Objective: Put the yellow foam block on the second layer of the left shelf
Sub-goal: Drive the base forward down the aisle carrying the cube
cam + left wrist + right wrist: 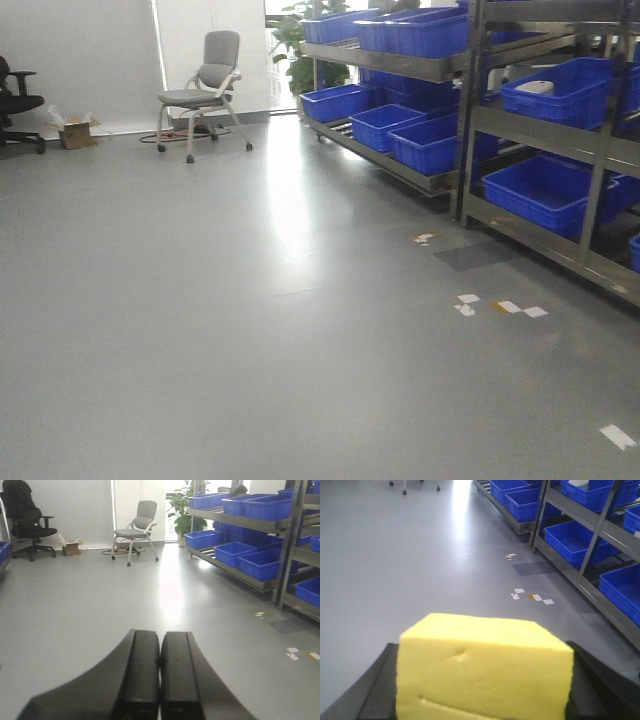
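Observation:
The yellow foam block fills the bottom of the right wrist view, with small dents on its near face. My right gripper is shut on it, a black finger showing on each side. My left gripper is shut and empty, held above the bare grey floor. Two metal racks stand to the right in the front view. The left rack is farther off and its tiers carry blue bins. The nearer rack is at the right edge. Neither gripper shows in the front view.
A grey chair stands far ahead with cables beneath it. A black office chair and a cardboard box sit by the back wall. A plant stands behind the racks. Tape marks lie on the floor near the racks.

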Controlling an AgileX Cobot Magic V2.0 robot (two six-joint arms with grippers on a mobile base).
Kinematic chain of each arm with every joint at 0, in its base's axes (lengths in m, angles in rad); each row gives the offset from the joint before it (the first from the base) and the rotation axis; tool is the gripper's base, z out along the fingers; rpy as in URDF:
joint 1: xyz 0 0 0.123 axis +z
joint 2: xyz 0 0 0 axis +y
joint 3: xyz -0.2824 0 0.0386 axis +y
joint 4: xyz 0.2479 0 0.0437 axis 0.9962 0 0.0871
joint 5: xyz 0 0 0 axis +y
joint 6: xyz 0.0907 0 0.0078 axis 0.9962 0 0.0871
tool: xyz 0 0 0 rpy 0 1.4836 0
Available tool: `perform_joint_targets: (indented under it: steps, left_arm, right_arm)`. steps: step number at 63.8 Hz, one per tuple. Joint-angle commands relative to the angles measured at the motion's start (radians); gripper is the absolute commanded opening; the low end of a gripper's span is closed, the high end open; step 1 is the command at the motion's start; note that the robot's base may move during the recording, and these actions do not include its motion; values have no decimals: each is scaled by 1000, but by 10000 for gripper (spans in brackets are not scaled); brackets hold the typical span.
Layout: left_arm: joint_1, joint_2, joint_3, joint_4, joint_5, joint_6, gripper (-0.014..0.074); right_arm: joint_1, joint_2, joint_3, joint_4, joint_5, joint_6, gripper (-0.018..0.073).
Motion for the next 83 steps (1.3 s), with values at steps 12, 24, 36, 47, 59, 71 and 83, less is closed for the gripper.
perform_joint_targets:
  steps: [12,24,36,47,59,71,83]
  left_arm:
    - [1,8,26,-2,-88,-4,136]
    - [1,8,26,-2,-88,-4,136]
    - [1,8,26,-2,-88,-4,136]
    - [1,8,26,-2,-88,-4,136]
    - [1,8,26,-2,-88,-4,136]
    - [1,8,26,-2,-88,-4,136]
    - [1,8,26,-2,-88,-4,136]
  right_arm:
    - [0,21,-17,-27,-83,-8,256]
    - [0,21,-17,-27,-83,-8,256]
    - [0,21,-17,-27,-83,-8,256]
    - [0,21,-17,-27,-83,-8,256]
    - [0,21,-17,-27,-83,-8,256]
    - [0,21,-17,-27,-83,-8,256]
    - [0,21,-17,-27,-83,-8,256]
